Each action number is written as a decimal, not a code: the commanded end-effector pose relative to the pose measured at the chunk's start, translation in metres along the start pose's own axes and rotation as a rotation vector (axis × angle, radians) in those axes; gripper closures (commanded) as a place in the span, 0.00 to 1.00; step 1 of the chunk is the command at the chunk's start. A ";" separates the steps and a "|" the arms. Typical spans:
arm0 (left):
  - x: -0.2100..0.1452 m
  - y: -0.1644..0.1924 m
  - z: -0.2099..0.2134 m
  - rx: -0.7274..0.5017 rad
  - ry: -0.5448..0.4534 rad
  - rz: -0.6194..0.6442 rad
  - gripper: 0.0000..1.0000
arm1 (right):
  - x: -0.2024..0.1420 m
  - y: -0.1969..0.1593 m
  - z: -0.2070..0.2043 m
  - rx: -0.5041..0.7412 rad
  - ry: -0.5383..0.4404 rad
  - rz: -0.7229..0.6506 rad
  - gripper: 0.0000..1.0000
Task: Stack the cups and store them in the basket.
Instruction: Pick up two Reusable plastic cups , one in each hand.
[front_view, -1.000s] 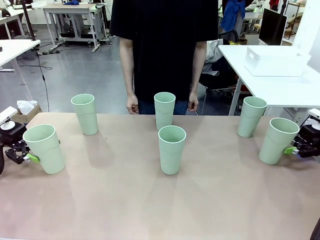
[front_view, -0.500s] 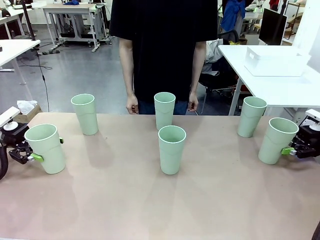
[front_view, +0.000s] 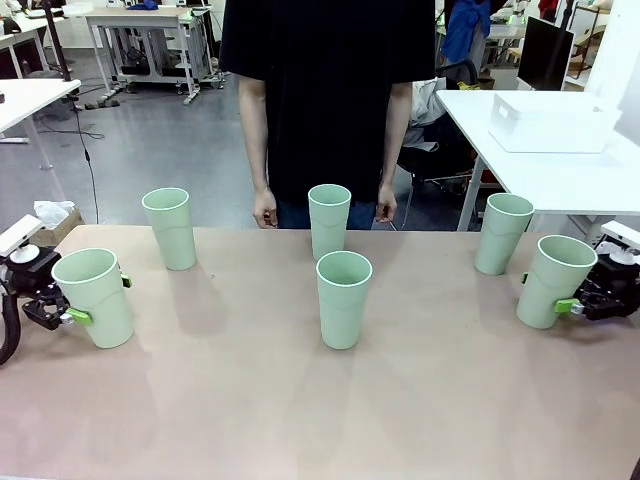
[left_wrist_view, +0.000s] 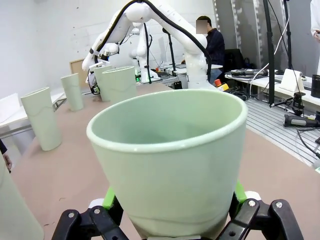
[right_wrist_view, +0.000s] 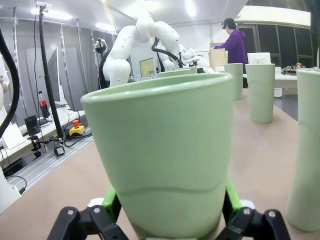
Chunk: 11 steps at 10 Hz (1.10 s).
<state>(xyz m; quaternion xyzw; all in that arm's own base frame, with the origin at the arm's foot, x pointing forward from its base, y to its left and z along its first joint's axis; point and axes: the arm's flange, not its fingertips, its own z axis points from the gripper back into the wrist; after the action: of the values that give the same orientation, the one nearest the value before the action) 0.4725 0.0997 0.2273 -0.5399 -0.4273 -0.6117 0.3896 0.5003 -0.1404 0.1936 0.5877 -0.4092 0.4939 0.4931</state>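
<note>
The cups (front_view: 344, 298) are smooth, pale mint plastic with a soft satin sheen, a little glossier along the rounded rims. The tabletop (front_view: 250, 400) is a smooth, matt, pinkish-beige sheet, laminate by the look, carrying only dim, blurred reflections. The left gripper (left_wrist_view: 174, 200) has jaws of matt black hard material with small metal bolts, and its green pads (left_wrist_view: 109, 198) look rubbery. The right arm (left_wrist_view: 172, 30) wears a glossy white shell. The basket (front_view: 548, 137) is matt white plastic. The person's shirt (front_view: 325, 90) is matt black cloth.
</note>
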 end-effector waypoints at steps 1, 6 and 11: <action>-0.001 -0.011 -0.006 0.004 0.005 -0.042 0.00 | 0.003 0.003 -0.013 -0.035 -0.005 -0.013 0.00; 0.003 -0.015 -0.007 0.008 -0.027 -0.049 0.00 | 0.018 0.010 -0.008 -0.045 -0.030 0.003 0.00; 0.004 -0.018 -0.008 0.001 -0.046 -0.064 0.00 | 0.023 0.012 -0.010 -0.042 -0.029 0.000 0.00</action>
<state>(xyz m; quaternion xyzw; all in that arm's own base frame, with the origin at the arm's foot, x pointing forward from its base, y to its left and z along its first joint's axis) 0.4661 0.0994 0.2303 -0.5442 -0.4411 -0.6032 0.3813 0.4951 -0.1390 0.2103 0.5831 -0.4186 0.4935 0.4911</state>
